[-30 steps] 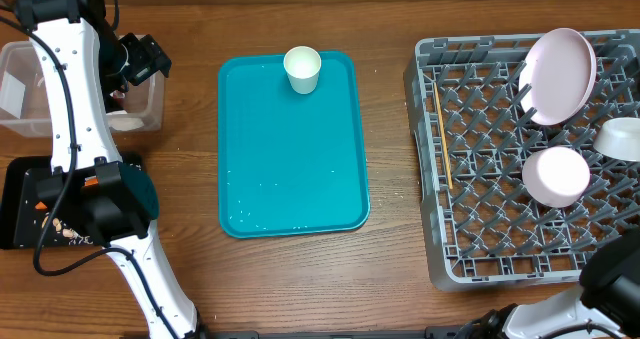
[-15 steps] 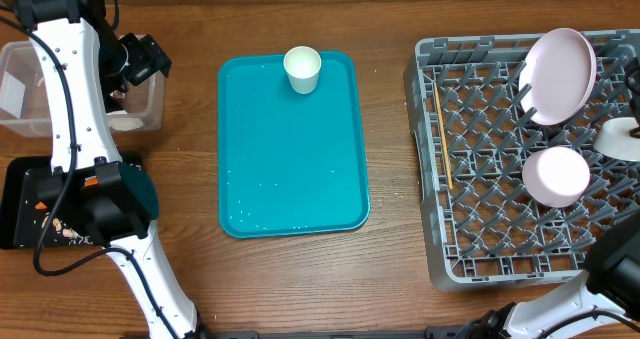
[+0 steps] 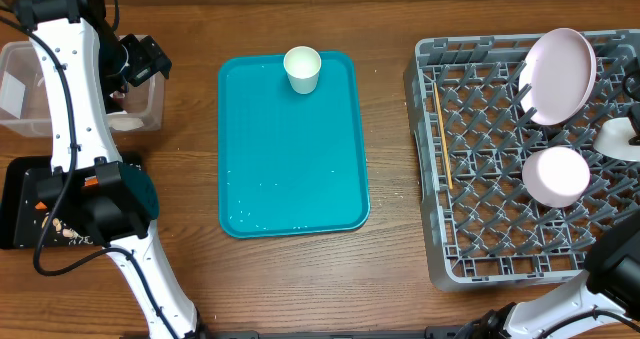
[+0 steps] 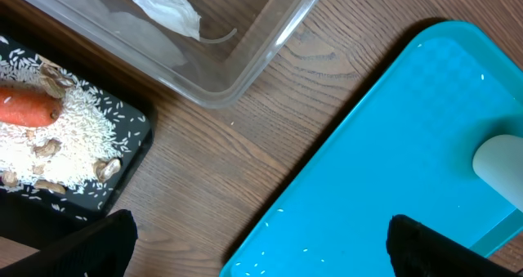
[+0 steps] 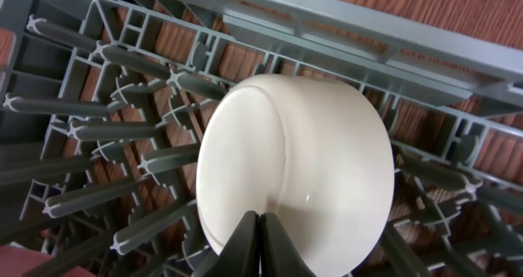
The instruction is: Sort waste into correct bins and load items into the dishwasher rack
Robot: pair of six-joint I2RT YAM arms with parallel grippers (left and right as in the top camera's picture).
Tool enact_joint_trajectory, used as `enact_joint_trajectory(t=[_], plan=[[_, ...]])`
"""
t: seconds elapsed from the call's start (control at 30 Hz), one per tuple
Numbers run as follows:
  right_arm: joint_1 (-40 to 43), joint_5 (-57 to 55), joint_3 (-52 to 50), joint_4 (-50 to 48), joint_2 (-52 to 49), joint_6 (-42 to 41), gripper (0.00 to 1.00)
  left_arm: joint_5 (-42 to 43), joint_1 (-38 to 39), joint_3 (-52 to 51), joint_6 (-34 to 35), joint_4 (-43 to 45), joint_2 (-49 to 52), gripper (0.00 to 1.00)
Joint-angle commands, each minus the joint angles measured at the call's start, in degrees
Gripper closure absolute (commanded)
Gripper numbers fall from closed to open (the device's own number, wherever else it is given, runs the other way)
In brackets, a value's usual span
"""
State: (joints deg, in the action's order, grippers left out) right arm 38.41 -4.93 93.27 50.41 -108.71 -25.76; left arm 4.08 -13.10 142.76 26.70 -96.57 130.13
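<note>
The small white cup (image 3: 302, 69) stands at the far end of the teal tray (image 3: 290, 179). My left gripper (image 3: 146, 58) hangs open and empty between the clear tub (image 3: 30, 89) and that tray; its fingers (image 4: 90, 244) frame the tray's corner (image 4: 368, 187). A napkin (image 4: 155, 3) lies in the tub. The black tray (image 4: 122, 138) holds a carrot (image 4: 29, 109), white grains and peanut scraps. In the grey rack (image 3: 480, 209) are a plate (image 3: 560, 74), a bowl (image 3: 556, 175) and chopsticks (image 3: 441, 139). My right gripper (image 5: 260, 224) is shut, tips right at another bowl (image 5: 310, 163) lying in the rack.
The rack's upright pegs (image 5: 98, 130) crowd round the bowl under my right gripper. White crumbs dot the teal tray's near end (image 3: 270, 214). Bare wood (image 4: 212, 171) lies between the bins and the teal tray. The left arm's base (image 3: 110, 209) stands by the black tray.
My right arm has come in at the right edge of the overhead view and now partly covers the bowl there. The left arm has not moved.
</note>
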Motion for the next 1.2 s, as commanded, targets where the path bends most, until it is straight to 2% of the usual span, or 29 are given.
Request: enact_joint_trajectory(t=[0.0, 0.47, 0.73, 0.83, 0.93, 1.0, 1.03, 1.1, 1.13, 1.17], plan=[[-0.1, -0.1, 1.0, -1.2, -0.3, 2.2, 0.96, 0.0, 0.4, -0.2, -1.5, -0.2, -1.1, 0.0], [0.0, -1.9, 1.3, 1.1, -3.2, 1.3, 0.96, 0.0, 0.4, -0.2, -1.5, -0.2, -1.1, 0.0], [0.0, -4.7, 10.4, 11.2, -2.7, -0.9, 0.96, 0.0, 0.4, -0.2, -1.4, 0.0, -1.1, 0.0], [-0.1, -1.4, 15.6, 15.2, -2.0, -1.5, 0.96, 0.0, 0.4, -0.2, -1.4, -0.1, -1.1, 0.0], [-0.2, 8.9, 20.0, 18.0, -0.3, 0.2, 0.95, 0.0, 0.4, -0.2, -1.4, -0.2, -1.1, 0.0], [-0.2, 22.3, 22.2, 19.2, 1.1, 4.7, 0.85, 0.0, 0.4, -0.2, -1.4, -0.2, -1.1, 0.0], [-0.2, 30.2, 22.8, 19.6, 1.8, 7.5, 0.75, 0.0, 0.4, -0.2, -1.4, -0.2, -1.1, 0.0], [-0.5, 44.9, 23.1, 20.3, 3.2, 12.5, 0.5, 0.4, 0.4, -0.2, -1.3, -0.2, -1.1, 0.0], [-0.9, 51.5, 23.1, 21.1, 3.7, 14.8, 0.29, 1.7, 0.4, -0.2, -0.5, -0.2, -1.1, 0.0], [-1.6, 55.0, 23.1, 22.1, 4.0, 16.4, 0.16, 4.1, 0.4, -0.2, 0.0, -0.2, -1.1, 0.0]])
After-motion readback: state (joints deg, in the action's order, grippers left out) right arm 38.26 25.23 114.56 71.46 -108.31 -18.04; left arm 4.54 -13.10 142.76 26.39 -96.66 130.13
